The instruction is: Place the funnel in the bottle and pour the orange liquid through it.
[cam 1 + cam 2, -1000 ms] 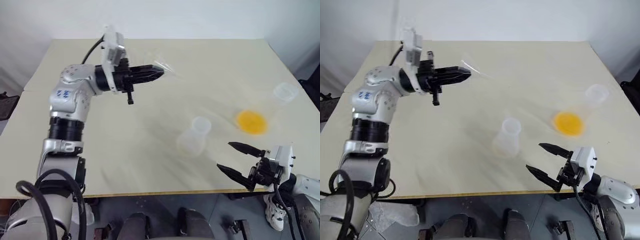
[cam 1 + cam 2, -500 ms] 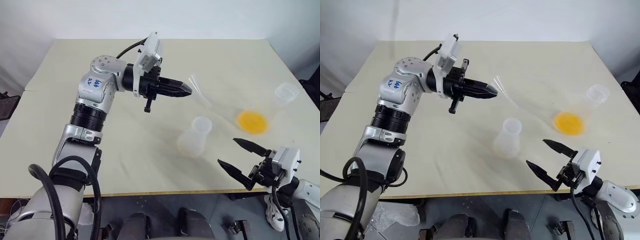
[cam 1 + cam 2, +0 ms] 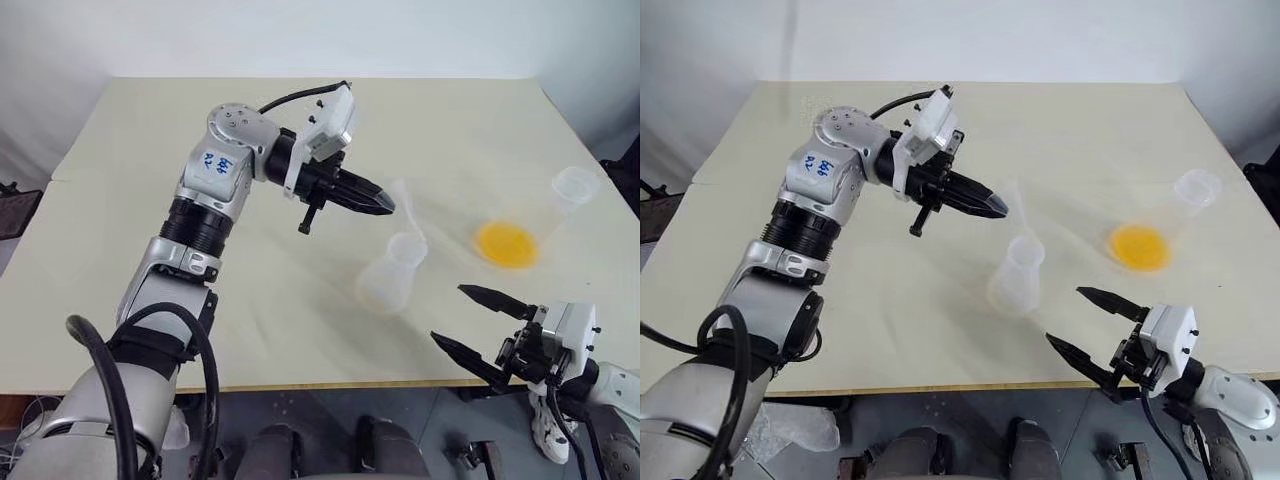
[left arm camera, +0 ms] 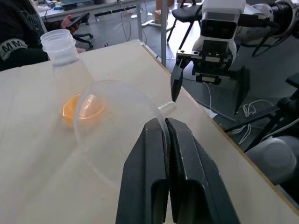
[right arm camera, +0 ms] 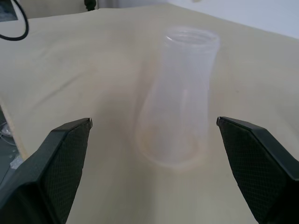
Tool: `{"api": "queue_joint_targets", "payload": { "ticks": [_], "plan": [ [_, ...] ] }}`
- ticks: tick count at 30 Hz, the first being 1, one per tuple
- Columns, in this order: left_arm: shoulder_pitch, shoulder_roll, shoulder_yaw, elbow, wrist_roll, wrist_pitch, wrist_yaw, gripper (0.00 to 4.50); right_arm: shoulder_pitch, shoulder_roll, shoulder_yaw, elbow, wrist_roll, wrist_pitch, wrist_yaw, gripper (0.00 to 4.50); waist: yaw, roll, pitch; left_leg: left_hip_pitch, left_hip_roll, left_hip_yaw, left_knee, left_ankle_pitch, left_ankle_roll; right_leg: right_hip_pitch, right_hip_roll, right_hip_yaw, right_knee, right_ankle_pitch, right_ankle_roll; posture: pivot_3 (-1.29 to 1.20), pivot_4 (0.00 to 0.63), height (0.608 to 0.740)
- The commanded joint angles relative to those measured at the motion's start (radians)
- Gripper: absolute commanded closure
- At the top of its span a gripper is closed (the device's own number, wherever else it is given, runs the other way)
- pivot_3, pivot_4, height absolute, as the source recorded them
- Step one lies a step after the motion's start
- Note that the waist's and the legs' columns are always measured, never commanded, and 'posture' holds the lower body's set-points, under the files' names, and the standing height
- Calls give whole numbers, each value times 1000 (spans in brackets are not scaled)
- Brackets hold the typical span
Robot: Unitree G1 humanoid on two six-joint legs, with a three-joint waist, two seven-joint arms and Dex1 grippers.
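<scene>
Table (image 3: 200,330) pale cream. Funnel (image 4: 117,121) and bottle (image 5: 180,100) clear, colourless. Orange liquid (image 3: 504,243) vivid yellow-orange, right of frame. Fingers (image 4: 187,172) black. Left arm silver-grey with blue markings.

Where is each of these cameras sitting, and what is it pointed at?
Head views: two eyes looking down over the table; both arms show, bottle between them.
Left wrist view: looks along the shut left fingers pinching the funnel, toward the orange liquid and the right gripper.
Right wrist view: looks between its open fingers at the bottle.
Shared: the bottle shows in head and right wrist views.
</scene>
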Motion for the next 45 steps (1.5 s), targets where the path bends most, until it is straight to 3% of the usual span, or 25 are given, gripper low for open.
{"api": "queue_joint_targets", "payload": {
  "ticks": [1,18,30,45],
  "plan": [
    [-50,-8,-9,34,29,-58,-42,4474,0,-22,-17,-22,26,-6,23,0,0,0,0,0,0,0,0,0,0,0,0,0,0,0,0,0,150,740],
    [-113,-37,-36,183,131,-277,-65,4474,-40,-42,-18,-16,35,18,32,0,1,0,0,0,0,0,0,0,1,0,-1,-1,0,0,0,0,150,740],
    [-124,-40,-60,189,157,-404,-99,4474,-51,-49,-22,-10,30,23,15,0,2,0,0,0,0,0,0,0,1,0,-1,-1,0,0,0,0,150,740],
    [-151,-4,-178,171,139,-527,-114,4474,-82,-42,-6,11,12,21,3,0,6,-1,0,-1,-1,0,1,0,1,0,-1,-1,0,0,0,0,150,740]
  ]
}}
